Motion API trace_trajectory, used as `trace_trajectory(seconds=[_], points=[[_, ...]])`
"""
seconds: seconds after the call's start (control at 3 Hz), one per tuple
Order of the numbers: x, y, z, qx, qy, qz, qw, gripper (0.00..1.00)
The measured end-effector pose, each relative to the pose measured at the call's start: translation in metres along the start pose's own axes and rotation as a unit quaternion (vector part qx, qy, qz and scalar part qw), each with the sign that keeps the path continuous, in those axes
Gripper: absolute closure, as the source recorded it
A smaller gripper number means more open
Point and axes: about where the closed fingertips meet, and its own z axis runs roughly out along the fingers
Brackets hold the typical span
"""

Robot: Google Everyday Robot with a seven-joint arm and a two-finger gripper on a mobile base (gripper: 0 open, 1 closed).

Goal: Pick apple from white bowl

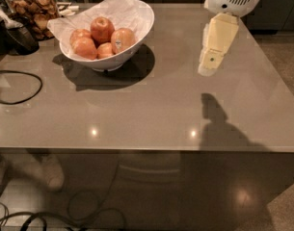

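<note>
The white bowl (137, 28) stands at the back left of the grey table, lined with crinkled white paper. Several reddish-orange apples (102, 29) lie piled in it; one has a small sticker. My gripper (210, 64) hangs from the white arm at the upper right, above the table surface, well to the right of the bowl and apart from it. Its cream-coloured fingers point down and to the left. It holds nothing that I can see.
A clear jar of brown snacks (33, 11) stands behind the bowl at the far left. A dark object (19, 37) sits beside it. A black cable (21, 88) loops on the table's left side. The table's front edge (146, 150) runs across the middle.
</note>
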Motion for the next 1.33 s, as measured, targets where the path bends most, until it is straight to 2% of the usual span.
trace_trajectory(seconds=[0.33, 0.67, 1.0, 1.33], points=[[-0.016, -0.017, 0.006, 0.000, -0.028, 0.022, 0.9994, 0.00], [-0.042, -0.049, 0.019, -0.009, -0.031, 0.025, 0.9992, 0.00], [-0.081, -0.073, 0.019, 0.002, -0.052, -0.002, 0.9986, 0.00], [-0.090, -0.081, 0.016, 0.017, -0.066, -0.002, 0.9977, 0.00]])
